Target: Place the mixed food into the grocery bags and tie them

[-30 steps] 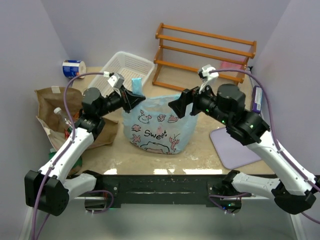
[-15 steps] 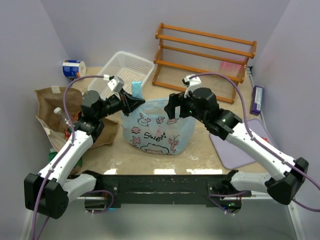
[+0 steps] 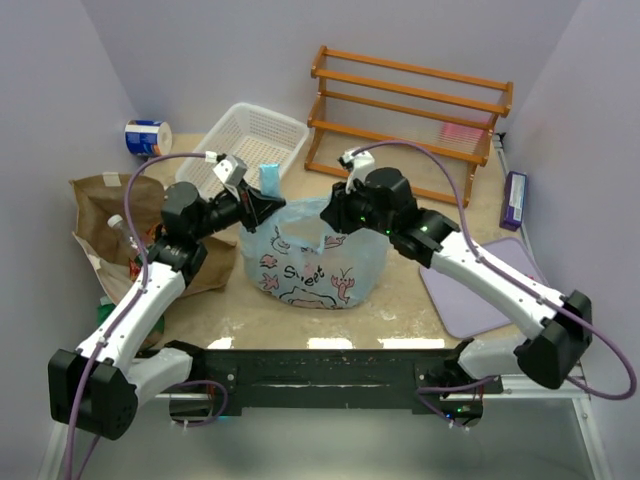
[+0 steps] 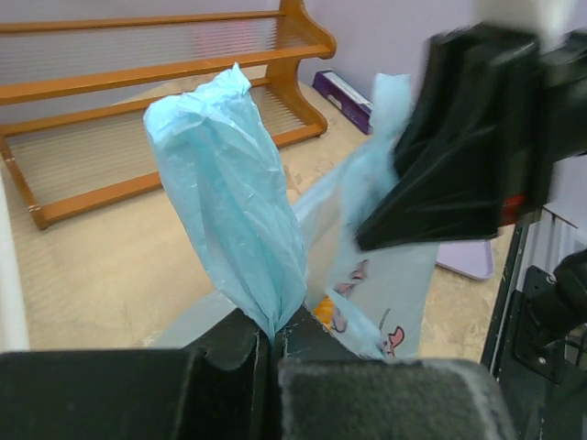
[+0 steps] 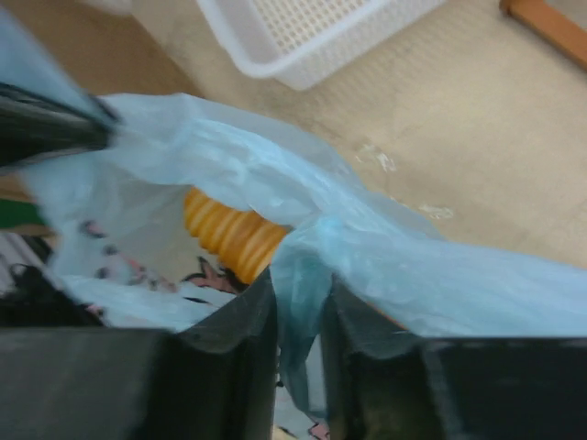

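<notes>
Two grippers hold the light blue bag (image 3: 315,265) from opposite sides in the middle of the desk (image 3: 400,295). The left gripper (image 3: 268,203) is pressed together on one twisted handle of the bag, which stands up from its jaws as a pale crinkled strip in the left wrist view; the right gripper (image 3: 330,212) pinches a fold of the bag's rim on the other side, its jaws standing close with thin plastic caught between them. The bag's mouth gapes between the two grippers; through the opening the right wrist view shows an orange ridged item (image 5: 234,240) lying inside.

At the left of the desk lies the creased brown paper bag (image 3: 100,200); a clear bottle (image 3: 122,232) pokes its neck out of it. Behind the blue bag sits a white mesh basket (image 3: 255,130), with a wooden rack (image 3: 410,100) to its right; a blue-and-white can (image 3: 147,137) lies in the far left corner. A purple mat (image 3: 460,290) lies under the right arm; a purple box (image 3: 515,200) rests by the right wall.
</notes>
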